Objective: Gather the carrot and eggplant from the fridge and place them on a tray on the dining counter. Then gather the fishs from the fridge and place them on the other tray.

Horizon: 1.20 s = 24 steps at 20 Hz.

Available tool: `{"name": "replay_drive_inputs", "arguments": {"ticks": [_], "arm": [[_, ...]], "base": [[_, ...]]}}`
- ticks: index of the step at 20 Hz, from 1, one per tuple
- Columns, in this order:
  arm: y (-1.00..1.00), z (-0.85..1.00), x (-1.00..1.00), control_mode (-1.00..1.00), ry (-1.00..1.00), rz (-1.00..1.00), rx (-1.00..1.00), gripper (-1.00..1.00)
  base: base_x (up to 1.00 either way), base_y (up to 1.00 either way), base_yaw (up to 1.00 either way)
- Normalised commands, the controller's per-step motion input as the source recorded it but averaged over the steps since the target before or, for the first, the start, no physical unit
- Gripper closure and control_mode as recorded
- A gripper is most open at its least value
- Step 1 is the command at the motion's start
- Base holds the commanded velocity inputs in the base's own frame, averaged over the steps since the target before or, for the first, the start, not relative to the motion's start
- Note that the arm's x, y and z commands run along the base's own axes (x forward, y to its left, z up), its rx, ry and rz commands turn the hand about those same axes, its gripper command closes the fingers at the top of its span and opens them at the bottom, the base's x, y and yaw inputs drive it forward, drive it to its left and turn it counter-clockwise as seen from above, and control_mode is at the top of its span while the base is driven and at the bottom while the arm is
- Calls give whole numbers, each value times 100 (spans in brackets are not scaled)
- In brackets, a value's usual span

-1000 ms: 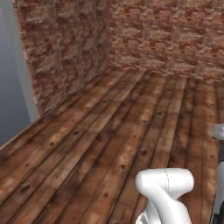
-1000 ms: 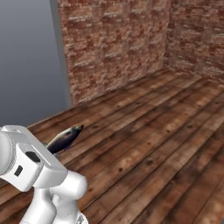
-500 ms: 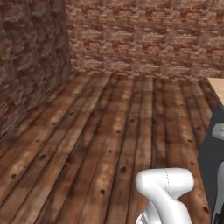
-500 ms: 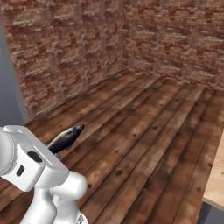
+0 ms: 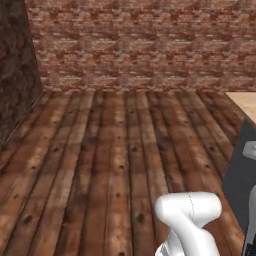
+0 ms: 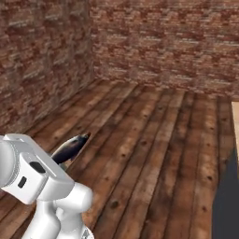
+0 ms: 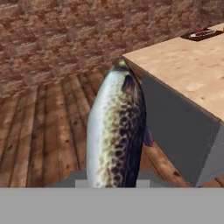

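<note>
We note the fish (image 7: 116, 131) standing lengthwise up the centre of the hand view, its pale belly to the left and its mottled brown-and-dark flank to the right, the narrow end pointing toward the top of the frame. Its lower end runs down to a grey band across the lower part of that view, where the gripper's own grey finger pieces show on either side of the fish; we read the gripper as closed on the fish. In the right base view the same fish (image 6: 70, 147) shows at lower left as a dark slim shape, jutting up and to the right from behind the white arm (image 6: 42, 186), above the plank floor (image 6: 154, 140). The dining counter (image 7: 183, 72) fills the upper right of the hand view, light wood top over a grey side, its near corner just right of the fish. At the far upper right corner of that view a dark tray (image 7: 202, 33) sits on the counter top with something small on it, too small to tell. In the left base view a corner of the counter (image 5: 245, 104) appears at the right edge. Brick wall (image 5: 135, 45) closes the background.
</note>
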Motion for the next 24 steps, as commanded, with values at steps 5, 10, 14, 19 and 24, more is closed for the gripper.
{"name": "replay_drive_inputs", "arguments": {"ticks": [5,10,14,19,24], "arm": [[0,0,0,100,0,0,0,100],[0,0,0,100,0,0,0,100],[0,0,0,100,0,0,0,100],[0,0,0,100,0,0,0,100],[0,0,0,100,0,0,0,100]], "base": [[94,61,-38],[99,56,-38],[100,41,-37],[100,38,-38],[100,34,-37]]}}
